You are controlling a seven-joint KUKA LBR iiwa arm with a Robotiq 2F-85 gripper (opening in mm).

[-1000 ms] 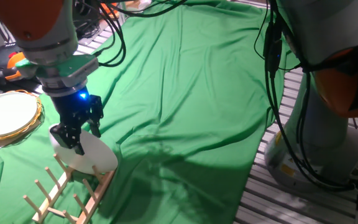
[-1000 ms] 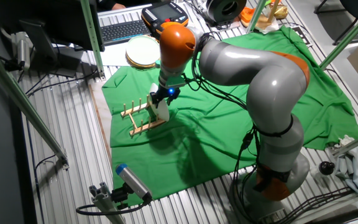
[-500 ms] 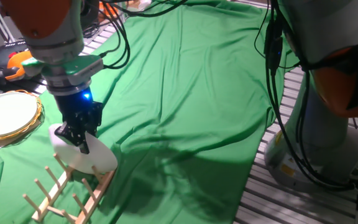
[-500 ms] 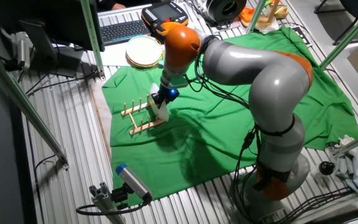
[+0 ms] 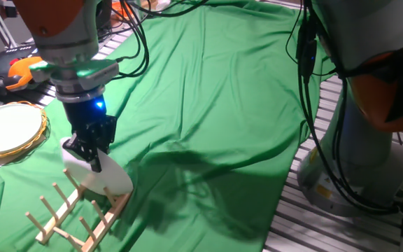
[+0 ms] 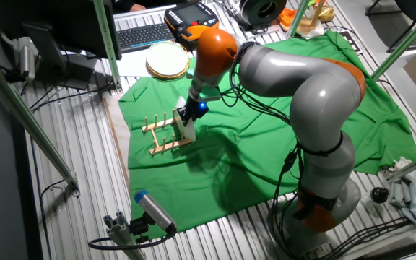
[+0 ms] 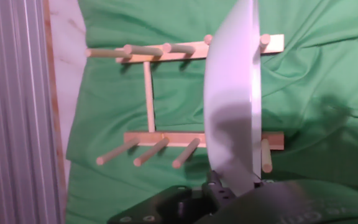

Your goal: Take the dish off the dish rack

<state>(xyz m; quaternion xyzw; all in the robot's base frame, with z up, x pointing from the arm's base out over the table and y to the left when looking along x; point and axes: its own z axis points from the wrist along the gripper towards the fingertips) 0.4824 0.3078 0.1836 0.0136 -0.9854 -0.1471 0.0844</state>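
Note:
The dish point(image 5: 108, 179) is a plain white plate standing on edge between the end pegs of the dish rack point(image 5: 73, 220), a small light-wood rack on the green cloth. My gripper point(image 5: 89, 151) comes down from above and is shut on the dish's upper rim. In the other fixed view the gripper point(image 6: 186, 118) sits over the dish point(image 6: 189, 130) at the right end of the dish rack point(image 6: 163, 139). In the hand view the dish point(image 7: 232, 106) runs edge-on across both rails of the dish rack point(image 7: 166, 138), and its near rim is pinched between my fingertips point(image 7: 211, 184).
A white plate with a golden woven rim point(image 5: 9, 130) lies to the left of the rack, also seen as the woven-rim plate point(image 6: 167, 59). Slatted metal table point(image 7: 11, 112) borders the cloth. The arm's base point(image 5: 359, 154) stands at the right, and a keyboard point(image 6: 143, 35) lies behind.
A second ago my fingers stood apart around the dish's rim; they have since shut on it. The rack looks slightly shifted.

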